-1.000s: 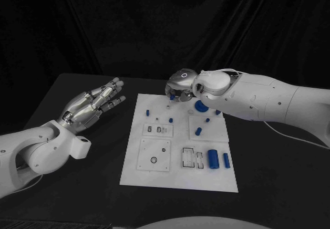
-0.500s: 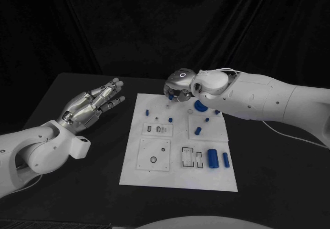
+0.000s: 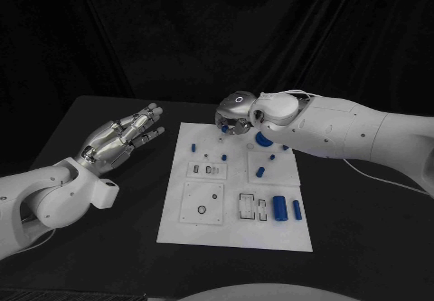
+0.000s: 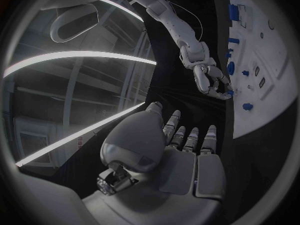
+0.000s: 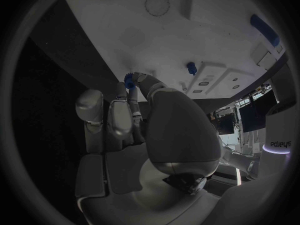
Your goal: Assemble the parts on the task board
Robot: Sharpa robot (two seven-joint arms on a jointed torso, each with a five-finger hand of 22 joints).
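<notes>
The white task board (image 3: 204, 226) lies in the middle of the black table. My right hand (image 3: 237, 118) hovers over the board's far edge and pinches a small blue piece (image 3: 223, 127) between thumb and fingertip; the right wrist view shows that piece (image 5: 129, 80) at the fingertips (image 5: 139, 79) above the board (image 5: 162, 30). My left hand (image 3: 122, 139) is held off the board's left side, empty, fingers straight and apart. In the left wrist view the left hand (image 4: 184, 155) has its fingers spread, and the right hand (image 4: 211, 81) is beyond, by the board (image 4: 265, 65).
Several blue parts lie on the board: a small peg (image 3: 194, 148) near the far left, a gear (image 3: 264, 139) under my right wrist, short pegs (image 3: 259, 170) mid-board, and two larger cylinders (image 3: 280, 208) at the near right. Empty slots (image 3: 253, 207) sit beside them.
My right hand has edged slightly to the left with the blue piece still pinched. The left hand has not moved.
</notes>
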